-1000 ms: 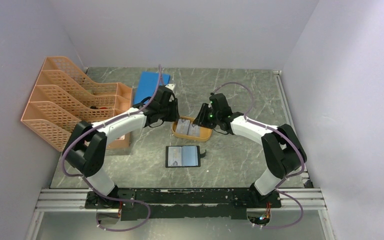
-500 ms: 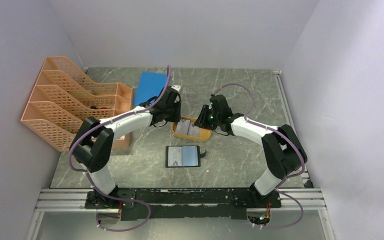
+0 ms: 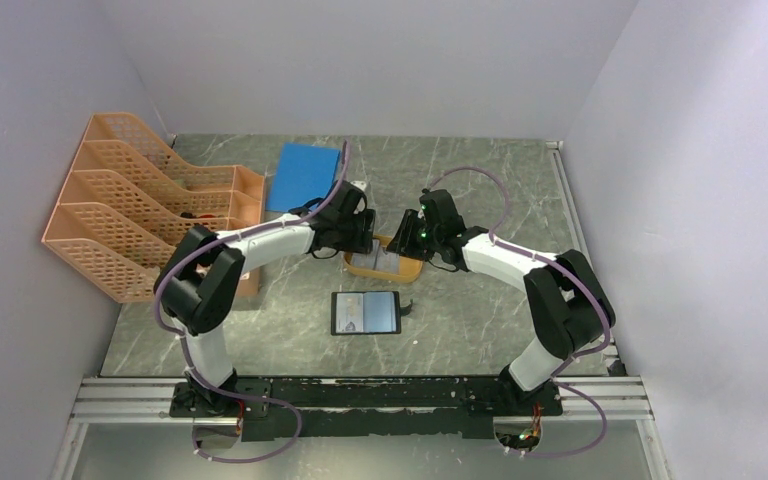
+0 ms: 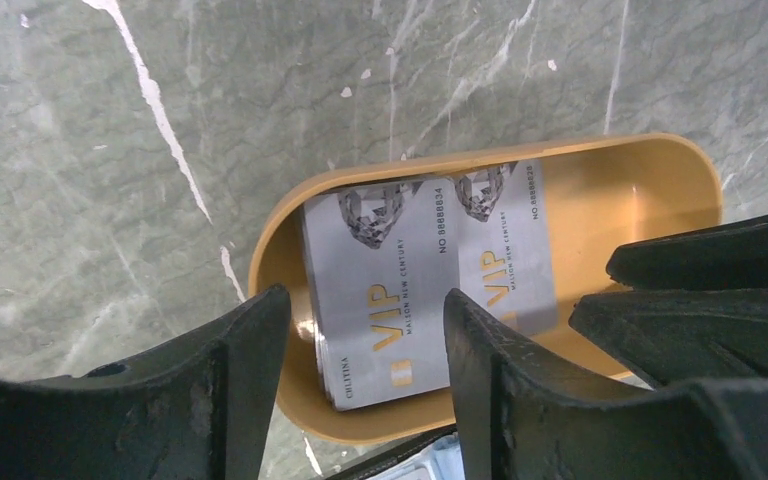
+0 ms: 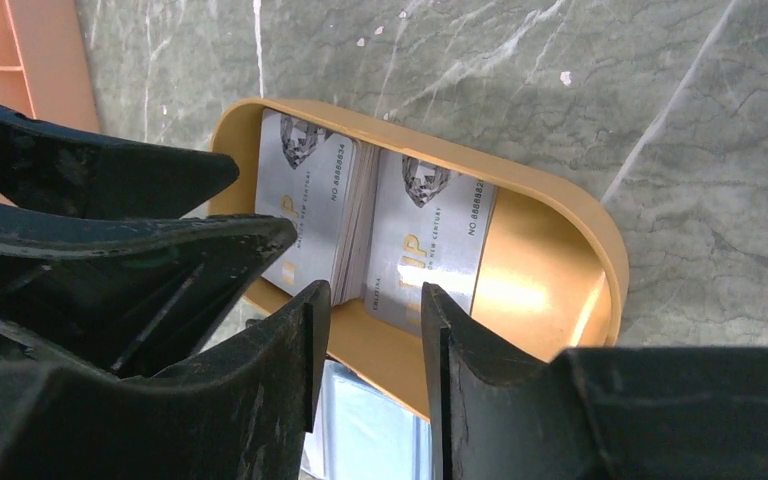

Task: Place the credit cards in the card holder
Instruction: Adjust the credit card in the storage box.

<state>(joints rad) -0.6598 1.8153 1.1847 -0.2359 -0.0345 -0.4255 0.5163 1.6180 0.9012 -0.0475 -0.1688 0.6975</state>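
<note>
**A:** How does the card holder (image 3: 365,312) look?

**B:** Black, lying open with its shiny pockets up, just near of the orange dish (image 4: 650,190). The silvery VIP credit cards (image 4: 430,260) lie in the dish, 2 faces side by side.

**A:** What's around?

**B:** File rack (image 3: 130,205) at the left, blue sheet (image 3: 303,175) far. The left gripper (image 4: 365,300) and right gripper (image 5: 372,295) crowd over the dish, fingers apart and holding nothing.

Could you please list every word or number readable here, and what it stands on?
"VIP": gold, on the top credit cards in the orange dish.
"MAISON NEW CENTURY": beside it on those cards.
"NO 88888": along each card's edge; the last digits are blurred.
Small word at one card's corner: "CHLITINA".
</note>
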